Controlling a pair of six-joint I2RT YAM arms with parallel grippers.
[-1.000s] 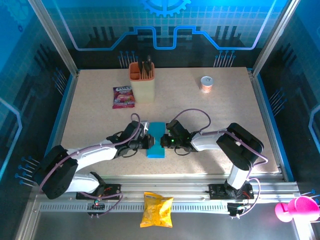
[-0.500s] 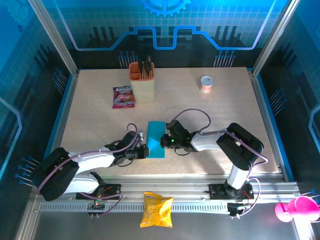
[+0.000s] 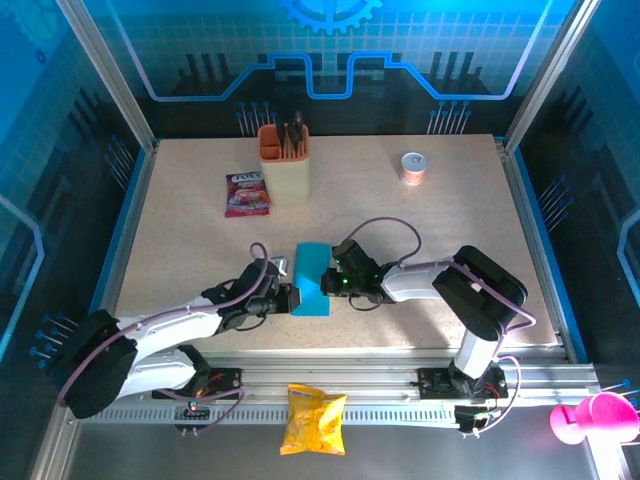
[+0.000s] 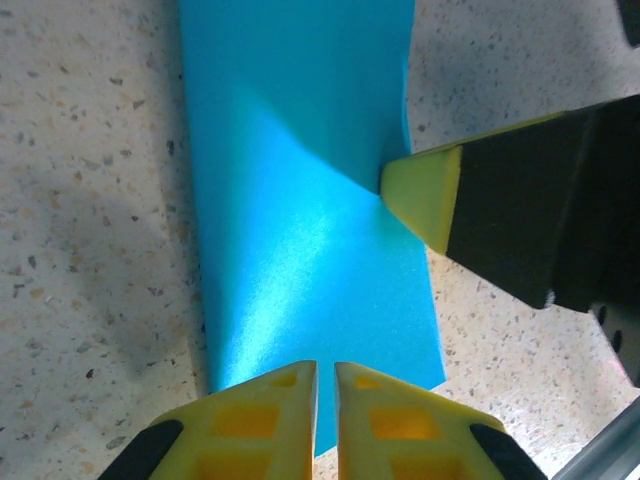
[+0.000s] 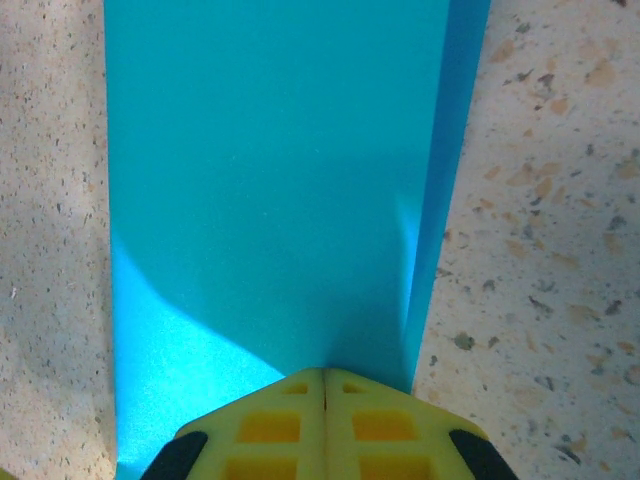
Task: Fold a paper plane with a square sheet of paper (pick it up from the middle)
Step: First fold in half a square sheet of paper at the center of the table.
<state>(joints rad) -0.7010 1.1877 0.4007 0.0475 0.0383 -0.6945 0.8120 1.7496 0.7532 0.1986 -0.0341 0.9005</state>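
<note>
Creasing the square sheet of paper (image 3: 312, 270) mid-frame, I pin it with the pressed-together right gripper (image 5: 324, 372); the near-closed left gripper (image 4: 326, 368) should slide flat along the fold.

Bright overhead light, blue bg glow, soft shadows, sheen on paper (image 4: 300, 260).
</note>
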